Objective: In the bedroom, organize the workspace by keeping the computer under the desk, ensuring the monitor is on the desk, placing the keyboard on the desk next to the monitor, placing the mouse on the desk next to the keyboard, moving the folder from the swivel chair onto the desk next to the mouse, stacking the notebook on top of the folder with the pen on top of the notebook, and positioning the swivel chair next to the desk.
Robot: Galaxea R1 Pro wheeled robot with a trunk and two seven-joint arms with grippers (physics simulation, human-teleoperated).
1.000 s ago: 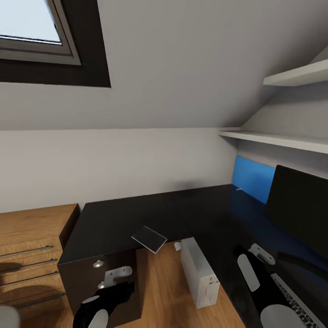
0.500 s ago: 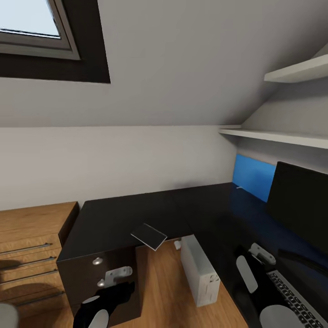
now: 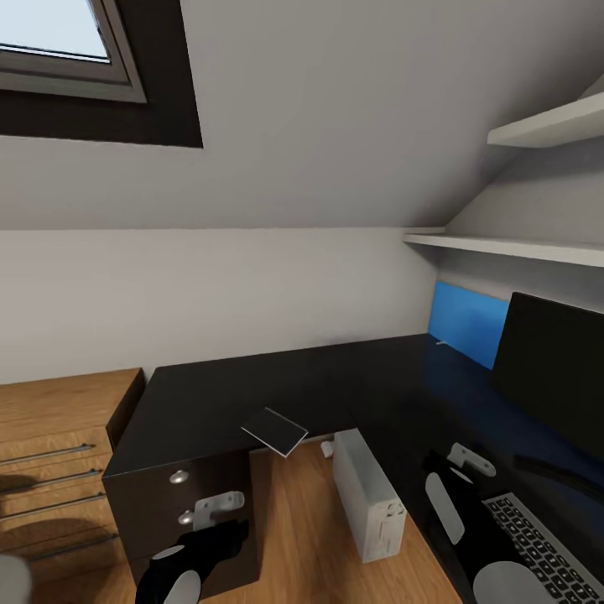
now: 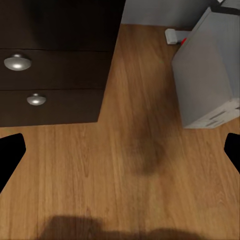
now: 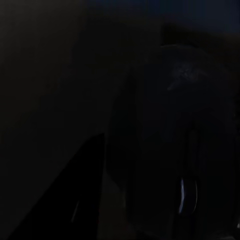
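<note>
Your left gripper (image 4: pixel 120 150) is open over the wood floor, beside the boxy white computer (image 3: pixel 367 495) under the glossy black tabletop (image 3: pixel 252 394). I cannot tell if your right gripper (image 3: pixel 457 470) is open.

Glossy black desk (image 3: pixel 252 394) above a matt wood-grain floor (image 3: pixel 310 537); drawer knobs (image 4: pixel 17 62) look polished metal.

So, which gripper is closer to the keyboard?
The right. The right gripper hangs over the desk, just beside the keyboard; the left gripper hangs over the floor, before the drawers.
</note>
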